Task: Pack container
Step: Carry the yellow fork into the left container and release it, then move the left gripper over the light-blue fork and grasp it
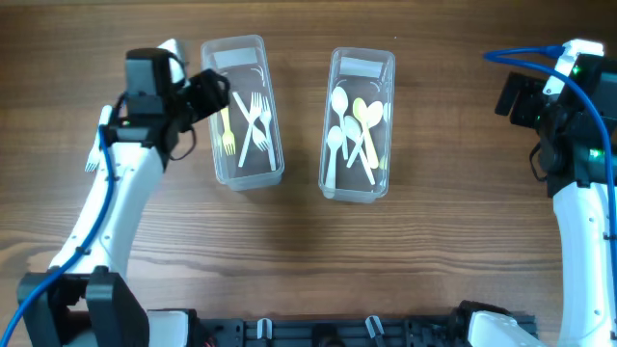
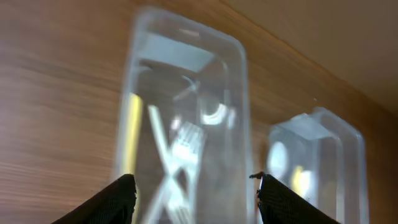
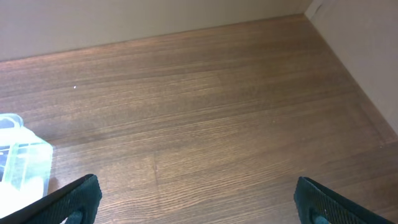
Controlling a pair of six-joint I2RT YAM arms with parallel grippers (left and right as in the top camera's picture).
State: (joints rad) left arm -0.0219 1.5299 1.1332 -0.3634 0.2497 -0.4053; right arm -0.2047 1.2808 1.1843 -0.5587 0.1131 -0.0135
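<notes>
Two clear plastic containers stand on the wooden table. The left container [image 1: 241, 111] holds several white and yellow forks; it also shows in the left wrist view [image 2: 186, 112]. The right container [image 1: 359, 125] holds several white and yellow spoons; it also shows at the right of the left wrist view [image 2: 317, 168] and as a corner in the right wrist view [image 3: 22, 165]. My left gripper [image 1: 210, 94] is open and empty over the left container's left rim; its fingertips [image 2: 194, 196] straddle the forks. My right gripper [image 3: 198, 202] is open and empty over bare table at the far right [image 1: 516, 96].
A white fork [image 1: 93, 154] lies on the table left of the left arm. A wall runs along the table's far edge [image 3: 155, 18]. Bare wood lies between and in front of the containers.
</notes>
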